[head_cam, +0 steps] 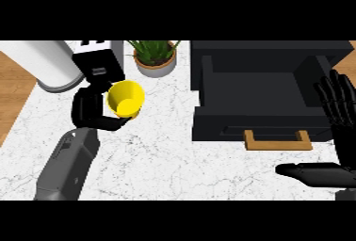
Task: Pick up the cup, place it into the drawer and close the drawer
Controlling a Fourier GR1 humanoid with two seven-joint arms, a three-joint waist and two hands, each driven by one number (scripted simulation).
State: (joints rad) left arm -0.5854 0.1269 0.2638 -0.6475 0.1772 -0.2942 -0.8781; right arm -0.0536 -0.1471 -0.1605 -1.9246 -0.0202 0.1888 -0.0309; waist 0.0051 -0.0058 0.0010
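A steep downward view of a white marble counter (173, 164).

At the left, a grey forearm (66, 164) rises from the lower edge and ends in the black left hand (90, 110). Its fingers are curled round a yellow cup (125, 98), gripping it from the left and from below. The cup is tilted, and its open mouth faces up toward the viewer, showing the yellow inside. It sits over the left half of the counter, well apart from the drawer. Whether its base touches the counter cannot be told.

Behind the cup, near the far edge, a plant (153, 47) with thin green leaves stands in a round grey pot (156, 68). Left of that, in the far left corner, stands a wide white cylinder (52, 63). A black blocky shape sits between the cylinder and the pot, just behind the cup; what it is cannot be told.

The right half of the counter holds a black drawer (230, 129), pulled open toward the viewer. Its inside is dark. A pale wooden handle (277, 141) juts from its front panel.

At the right edge, the black right hand (338, 108) rests open with its fingers straight and pointing up, partly overlapping the drawer's right side. Its thumb sticks out to the left, low down near the lower edge. It holds nothing.
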